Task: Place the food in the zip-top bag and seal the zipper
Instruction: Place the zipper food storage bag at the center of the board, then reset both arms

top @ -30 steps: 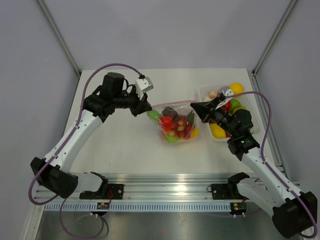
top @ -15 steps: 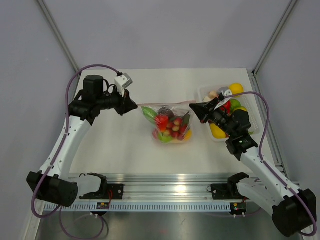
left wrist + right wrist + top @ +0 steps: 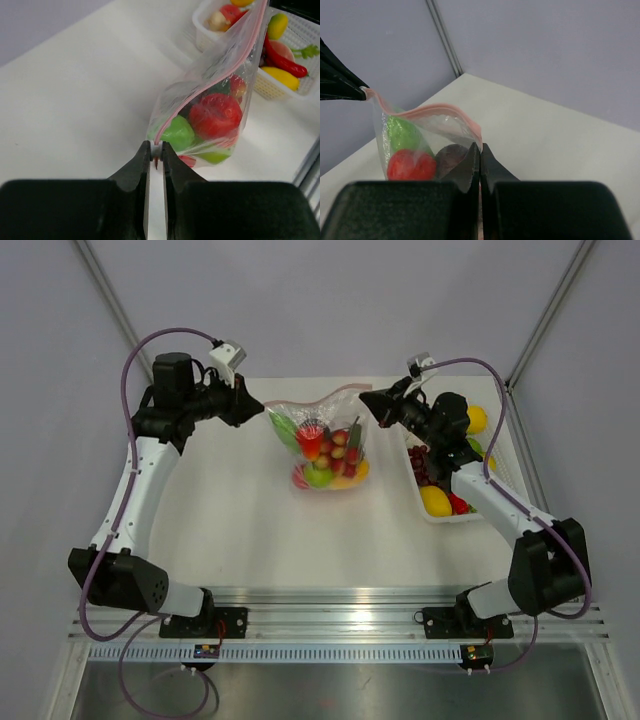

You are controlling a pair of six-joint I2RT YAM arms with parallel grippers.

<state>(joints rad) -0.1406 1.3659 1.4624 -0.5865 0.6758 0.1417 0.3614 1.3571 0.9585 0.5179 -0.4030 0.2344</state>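
Zip-top bag (image 3: 322,445): thin clear film, crinkled and glossy. It hangs stretched between the two grippers over the far middle of the table (image 3: 250,530), left of the tray (image 3: 202,35). I cannot tell if its sagging belly touches the tabletop.

Zipper (image 3: 440,107): a narrow matte pink-red strip along the top edge. It runs in a shallow wavy line from one gripper to the other.

Food (image 3: 216,115) in the bag: smooth, rounded plastic pieces. I can pick out a red ribbed one, bright green ones and a dark purple one. The rest are blurred behind the film and overlap, so there is no count.

Left gripper (image 3: 156,150): black wedge fingers pinched almost together, with one end of the zipper caught in the thin slit.

Right gripper (image 3: 480,150): fingers fully together, clamping the opposite end of the zipper.

Tray: white, rectangular, with lattice walls. It holds more pieces in yellow, red and green, partly covered by the right arm in the top view.
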